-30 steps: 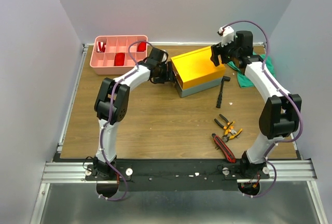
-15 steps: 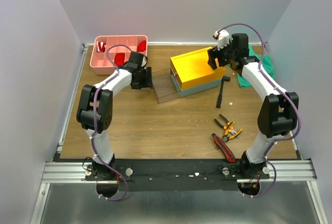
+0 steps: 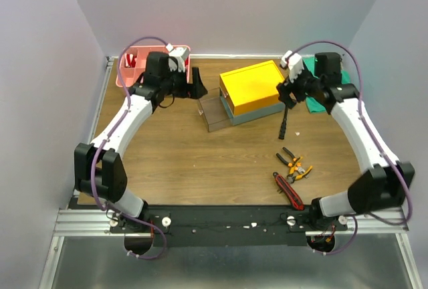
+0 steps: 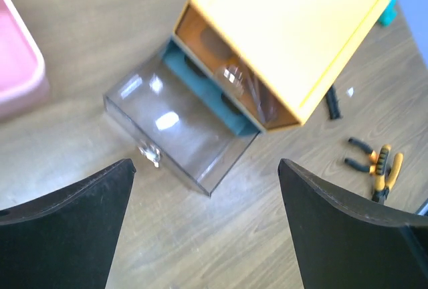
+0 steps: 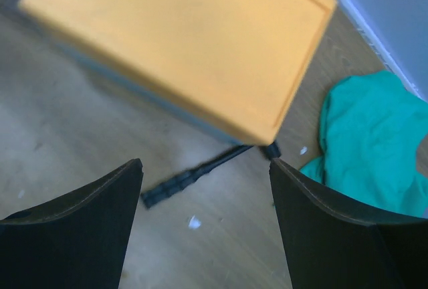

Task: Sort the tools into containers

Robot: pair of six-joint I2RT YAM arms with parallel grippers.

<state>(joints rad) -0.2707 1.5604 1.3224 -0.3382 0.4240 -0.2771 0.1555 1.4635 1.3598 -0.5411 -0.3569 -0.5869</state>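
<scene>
The grey toolbox (image 3: 259, 110) with the yellow lid (image 3: 252, 85) stands mid-table, its clear drawer (image 3: 213, 112) pulled out to the left and empty. Raised left of that drawer, my left gripper (image 3: 198, 85) is open and holds nothing. Its wrist view looks down on the drawer (image 4: 177, 128) and lid (image 4: 287, 35) between the spread fingers (image 4: 73, 222). The pink tray (image 3: 131, 78) lies behind the left arm, partly hidden. My right gripper (image 3: 287, 93) hangs open above the black hammer (image 3: 285, 123), which also shows in the right wrist view (image 5: 175, 185). Orange-and-black pliers (image 3: 295, 166) and a red-and-black cutter (image 3: 288, 191) lie front right.
A green cloth (image 3: 313, 100) lies crumpled right of the toolbox, partly under the right arm, and shows in the right wrist view (image 5: 368, 142). White specks dot the wood near the hammer. Grey walls close in the table at the back and both sides.
The left gripper pulled the clear drawer out of the toolbox, let go of it and rose back to the left, jaws wider. The right gripper left the lid's right edge for the hammer.
</scene>
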